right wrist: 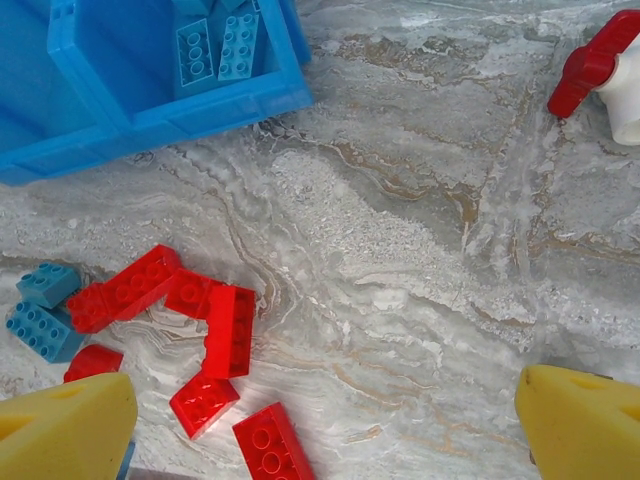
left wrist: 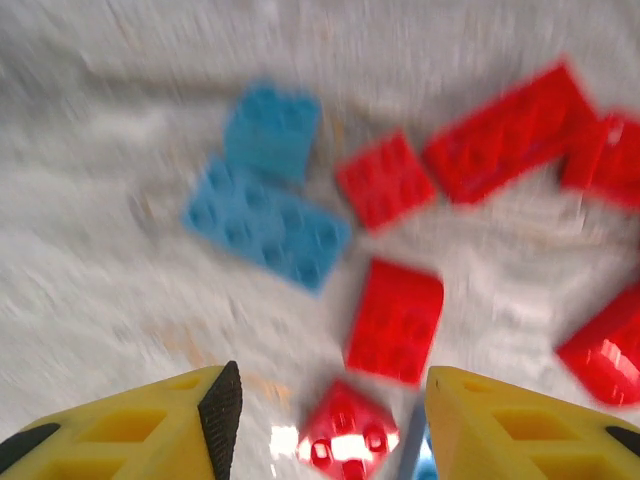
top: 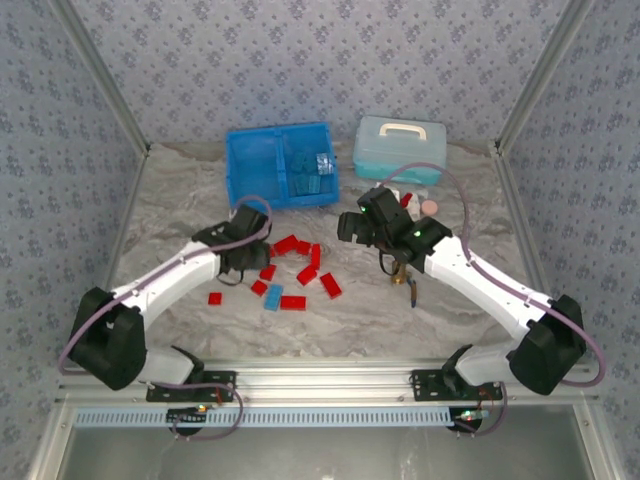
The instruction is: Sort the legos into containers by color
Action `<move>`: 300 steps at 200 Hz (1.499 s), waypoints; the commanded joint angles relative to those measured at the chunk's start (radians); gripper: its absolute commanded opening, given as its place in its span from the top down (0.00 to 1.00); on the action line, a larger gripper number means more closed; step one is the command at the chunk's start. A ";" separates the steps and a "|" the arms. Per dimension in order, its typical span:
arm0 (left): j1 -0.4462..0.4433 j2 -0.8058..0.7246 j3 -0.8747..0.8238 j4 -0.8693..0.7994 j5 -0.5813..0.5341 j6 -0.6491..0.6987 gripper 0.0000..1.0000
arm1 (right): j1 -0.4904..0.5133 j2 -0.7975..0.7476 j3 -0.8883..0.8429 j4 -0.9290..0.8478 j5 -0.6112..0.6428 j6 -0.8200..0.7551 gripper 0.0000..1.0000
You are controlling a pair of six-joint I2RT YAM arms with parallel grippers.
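The left gripper (left wrist: 330,405) hangs released, jaws apart either side of a red brick (left wrist: 347,440). The right gripper (right wrist: 325,430) gapes wide, empty. Red legos (top: 300,262) lie mid-table; blue legos (top: 310,172) sit in the right compartment of the tray (top: 232,165), at the table's twelve o'clock

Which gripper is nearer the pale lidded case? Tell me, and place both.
Right. The right gripper sits just in front of the pale lidded case; the left gripper is farther off, at the loose legos.
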 commanded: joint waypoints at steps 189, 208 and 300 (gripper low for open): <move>-0.225 0.024 -0.205 0.098 0.139 -0.159 0.58 | 0.021 0.022 0.028 -0.023 0.003 0.033 0.00; -0.225 0.044 -0.214 0.106 0.130 -0.157 0.57 | 0.021 0.021 0.028 -0.026 0.008 0.031 0.00; -0.226 0.121 -0.185 0.144 0.098 -0.134 0.51 | 0.020 0.020 0.028 -0.024 0.007 0.032 0.00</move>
